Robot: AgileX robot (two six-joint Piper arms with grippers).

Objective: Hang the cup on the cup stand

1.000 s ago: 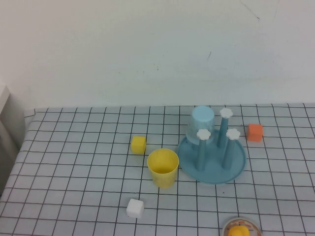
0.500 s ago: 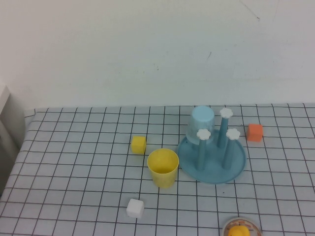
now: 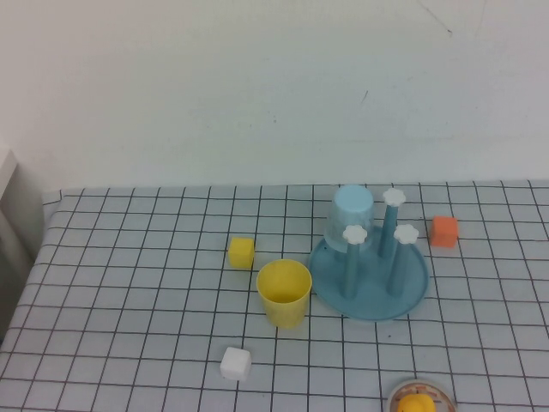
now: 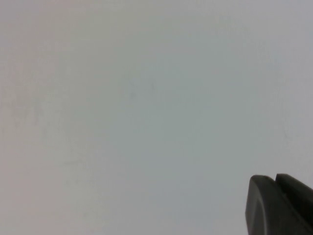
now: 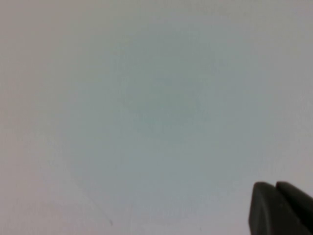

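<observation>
The yellow cup (image 3: 284,293) stands upright, mouth up, on the checked tablecloth, just left of the cup stand (image 3: 418,287). The stand is a blue round tray with upright pegs topped by white flower knobs (image 3: 406,233). A pale blue cup (image 3: 351,219) hangs upside down on its back-left peg. Neither arm shows in the high view. My left gripper (image 4: 275,178) shows only as dark fingertips pressed together against a blank wall, holding nothing. My right gripper (image 5: 275,185) looks the same, shut and empty.
A small yellow cube (image 3: 241,251) lies left of the cup, a white cube (image 3: 235,363) in front of it, and an orange cube (image 3: 443,231) right of the stand. A round dish with a yellow object (image 3: 417,401) sits at the front edge.
</observation>
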